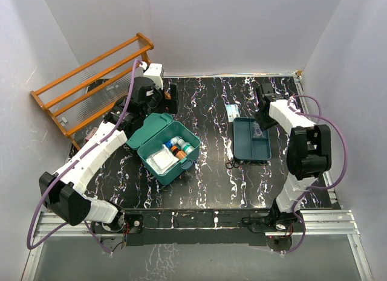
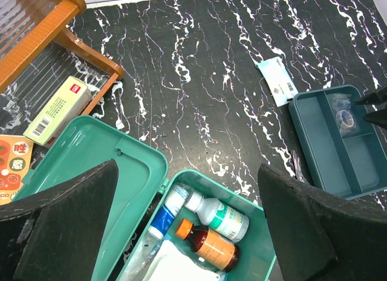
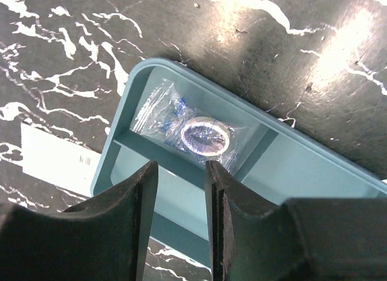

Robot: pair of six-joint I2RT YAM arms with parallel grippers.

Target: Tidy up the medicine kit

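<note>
The teal medicine kit (image 1: 181,167) lies open at left centre, its lid (image 1: 147,129) thrown back. In the left wrist view the kit (image 2: 257,205) holds a white bottle (image 2: 222,218), a brown bottle with an orange cap (image 2: 210,247), a blue-and-white bottle (image 2: 164,213) and a white pad (image 2: 175,266). My left gripper (image 1: 166,98) (image 2: 184,232) hovers wide open and empty above the kit's far side. My right gripper (image 1: 263,112) (image 3: 178,169) is open and empty, just above a clear bag with a tape roll (image 3: 195,129) in the flat teal tray (image 1: 245,149) (image 3: 284,172).
A white packet (image 1: 233,110) (image 2: 275,81) (image 3: 54,160) lies on the table beyond the tray. An orange wooden rack (image 1: 91,81) (image 2: 36,33) stands at the back left. A yellowish medicine carton (image 2: 60,109) and an orange packet (image 2: 12,166) lie beside the lid.
</note>
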